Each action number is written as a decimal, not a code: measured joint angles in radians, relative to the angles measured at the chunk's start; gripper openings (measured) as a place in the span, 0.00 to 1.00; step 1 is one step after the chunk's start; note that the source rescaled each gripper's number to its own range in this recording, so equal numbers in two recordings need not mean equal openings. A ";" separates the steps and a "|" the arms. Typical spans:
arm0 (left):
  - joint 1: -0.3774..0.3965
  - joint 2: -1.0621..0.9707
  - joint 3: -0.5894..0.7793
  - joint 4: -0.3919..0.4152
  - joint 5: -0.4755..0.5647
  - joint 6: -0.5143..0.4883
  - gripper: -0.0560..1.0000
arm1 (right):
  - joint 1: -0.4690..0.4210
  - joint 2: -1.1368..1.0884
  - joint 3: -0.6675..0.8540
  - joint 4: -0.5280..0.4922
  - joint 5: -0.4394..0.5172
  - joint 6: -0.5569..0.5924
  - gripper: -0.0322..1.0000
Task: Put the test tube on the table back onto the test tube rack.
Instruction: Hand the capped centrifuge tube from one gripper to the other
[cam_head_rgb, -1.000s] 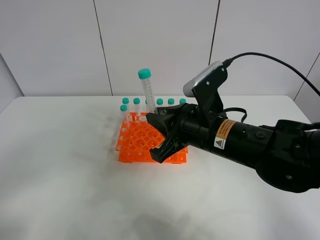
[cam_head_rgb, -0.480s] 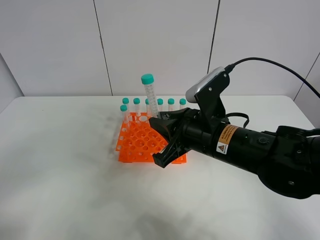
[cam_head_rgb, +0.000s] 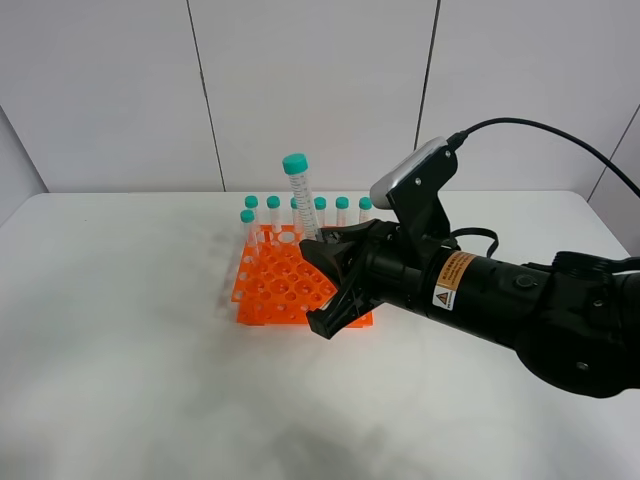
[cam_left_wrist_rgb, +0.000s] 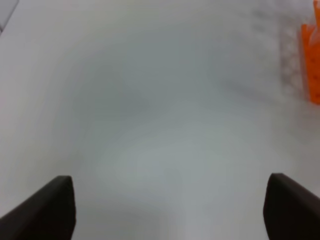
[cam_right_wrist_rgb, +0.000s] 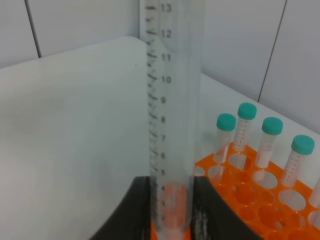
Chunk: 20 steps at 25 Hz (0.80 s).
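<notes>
A clear graduated test tube with a teal cap stands nearly upright over the back of the orange test tube rack. My right gripper is shut on its lower end. In the right wrist view the tube rises between two dark fingers, with the rack just behind. My left gripper is open over bare white table, nothing between its fingers. It does not show in the exterior high view.
Several teal-capped tubes stand in the rack's back row and left side, also seen as tubes in the right wrist view. A corner of the rack shows in the left wrist view. The right arm's black body spans the table's right half.
The right gripper has moved a little down and to the right with the tube, mostly in the first half second. The left gripper's opening is unchanged.
</notes>
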 joint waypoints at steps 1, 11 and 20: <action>-0.014 0.000 0.000 -0.001 -0.002 0.000 0.82 | 0.000 0.000 0.000 0.000 0.000 0.000 0.04; -0.311 0.000 0.000 -0.002 -0.037 0.038 0.82 | 0.000 0.000 0.000 0.000 0.004 0.000 0.04; -0.371 0.037 -0.080 -0.027 -0.098 0.060 0.82 | 0.000 0.000 0.000 0.000 0.051 0.000 0.04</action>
